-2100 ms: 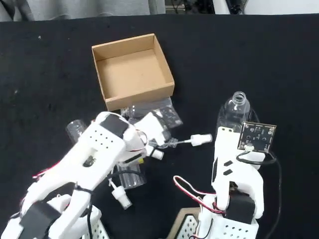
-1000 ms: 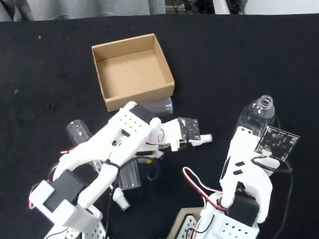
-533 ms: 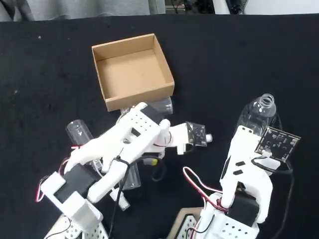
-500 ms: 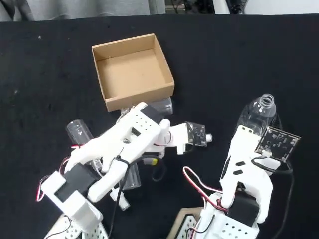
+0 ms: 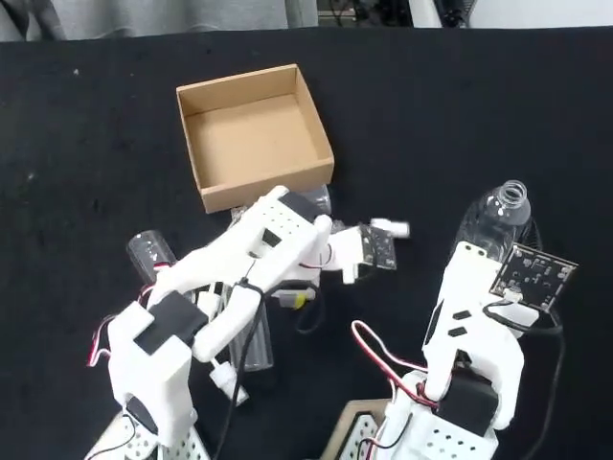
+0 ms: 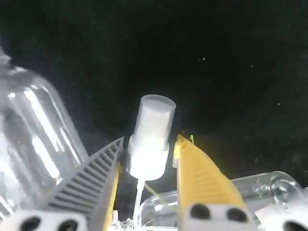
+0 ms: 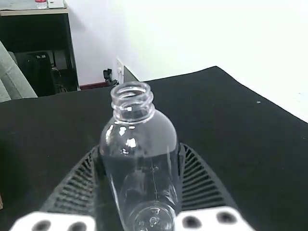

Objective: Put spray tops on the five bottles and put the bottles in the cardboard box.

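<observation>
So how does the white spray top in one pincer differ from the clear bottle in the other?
The white plastic spray top is small and opaque; the clear plastic bottle is much bigger and see-through. The spray top has a thin tube trailing from it, while the bottle has an open, uncapped threaded neck. The spray top sits in the left pincer, the bottle in the right pincer. Only the bottle is clamped between pincer fingers.

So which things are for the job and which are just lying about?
For the job: cardboard box, spray top in the left tool, open bottle in the right tool, lying bottle, spare spray top.
Just there: black table, grey curtain.
</observation>
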